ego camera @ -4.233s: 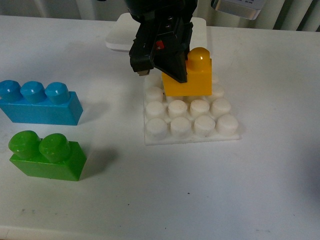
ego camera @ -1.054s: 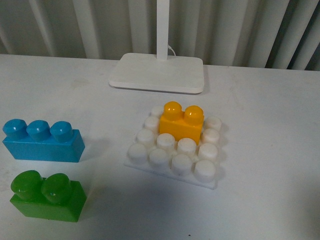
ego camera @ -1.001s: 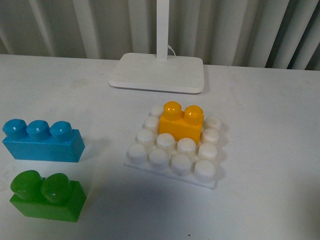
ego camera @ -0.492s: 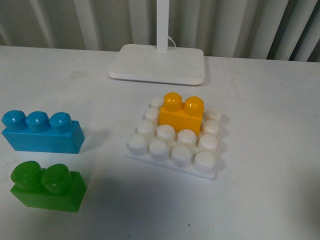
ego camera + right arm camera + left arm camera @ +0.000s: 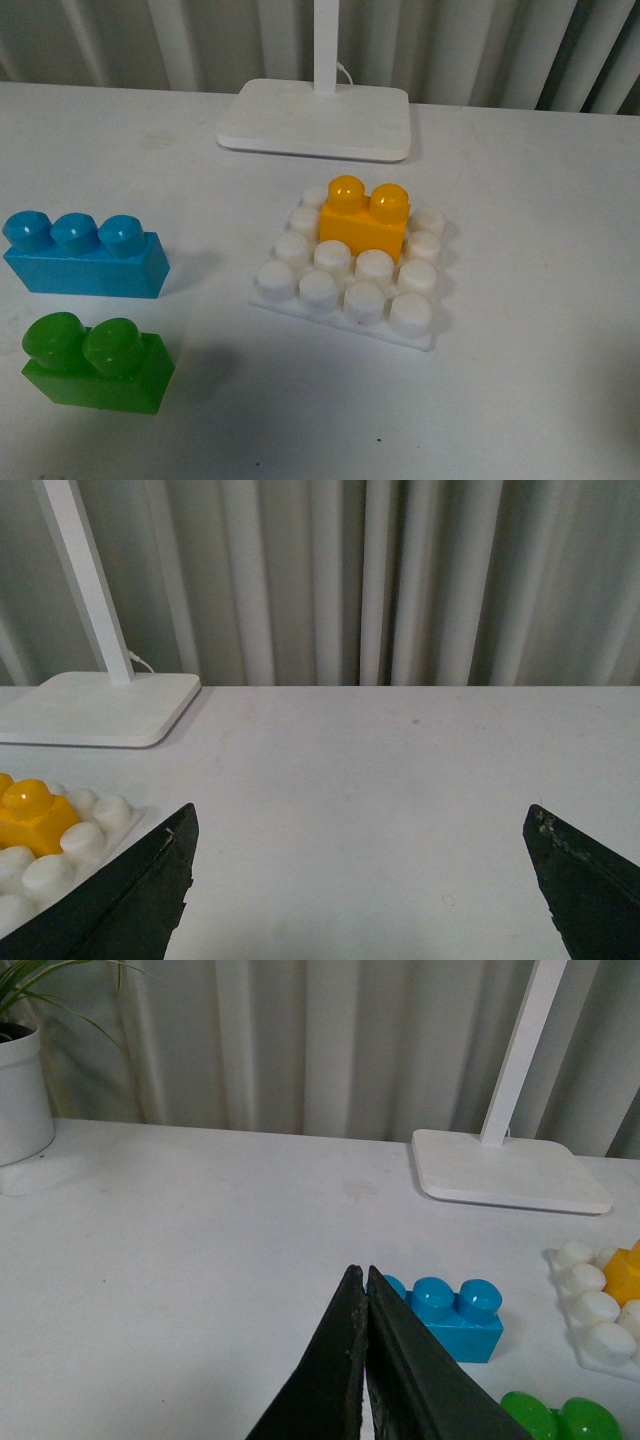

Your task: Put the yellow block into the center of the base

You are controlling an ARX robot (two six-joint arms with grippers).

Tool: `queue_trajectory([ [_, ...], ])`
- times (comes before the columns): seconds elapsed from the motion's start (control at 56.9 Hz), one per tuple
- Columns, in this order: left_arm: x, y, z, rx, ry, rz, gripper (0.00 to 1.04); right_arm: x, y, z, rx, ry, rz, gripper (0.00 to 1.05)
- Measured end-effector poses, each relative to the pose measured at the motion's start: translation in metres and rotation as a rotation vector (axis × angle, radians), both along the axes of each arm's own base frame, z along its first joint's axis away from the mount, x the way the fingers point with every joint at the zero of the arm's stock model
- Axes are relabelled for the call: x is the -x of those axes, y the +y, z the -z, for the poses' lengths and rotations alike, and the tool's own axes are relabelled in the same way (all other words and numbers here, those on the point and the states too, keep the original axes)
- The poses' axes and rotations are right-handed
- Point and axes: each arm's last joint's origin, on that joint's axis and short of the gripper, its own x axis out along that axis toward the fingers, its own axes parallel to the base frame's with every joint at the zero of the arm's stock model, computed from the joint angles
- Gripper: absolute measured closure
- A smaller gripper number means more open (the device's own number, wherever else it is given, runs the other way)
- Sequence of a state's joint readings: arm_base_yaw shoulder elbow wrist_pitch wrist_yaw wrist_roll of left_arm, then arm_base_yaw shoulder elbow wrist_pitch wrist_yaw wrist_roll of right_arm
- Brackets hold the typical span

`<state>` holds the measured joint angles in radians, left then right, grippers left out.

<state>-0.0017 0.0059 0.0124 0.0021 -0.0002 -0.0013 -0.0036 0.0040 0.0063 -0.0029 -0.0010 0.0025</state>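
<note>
The yellow block [image 5: 364,222] sits on the base [image 5: 350,267], frame center. It looks light, rigid, slick; grip its flat sides. My left jaws [image 5: 365,1285] are closed and empty, my right jaws [image 5: 360,852] wide apart and empty.

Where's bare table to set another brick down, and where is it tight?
Free: the broad stretch right of the base; the near strip in front of it; the far-left area between the lamp foot and the blue brick. Tight: the left side, where the blue brick and green brick sit close together, and the base itself, holding the yellow block.
</note>
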Motion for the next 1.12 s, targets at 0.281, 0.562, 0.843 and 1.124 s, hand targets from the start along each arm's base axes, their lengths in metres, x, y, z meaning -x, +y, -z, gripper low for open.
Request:
queue_trajectory([
  [0.281, 0.0001, 0.0, -0.0001, 0.001, -0.001, 0.0, 0.56, 0.0, 0.0, 0.0, 0.0, 0.0, 0.0, 0.09],
  [0.562, 0.0001, 0.0, -0.0001, 0.0, -0.001, 0.0, 0.06, 0.0, 0.0, 0.0, 0.0, 0.0, 0.0, 0.09],
  [0.843, 0.0001, 0.0, -0.0001, 0.0, -0.001, 0.0, 0.06, 0.0, 0.0, 0.0, 0.0, 0.0, 0.0, 0.09],
  [1.124, 0.0001, 0.0, -0.0001, 0.0, -0.001, 0.0, 0.06, 0.0, 0.0, 0.0, 0.0, 0.0, 0.0, 0.09],
])
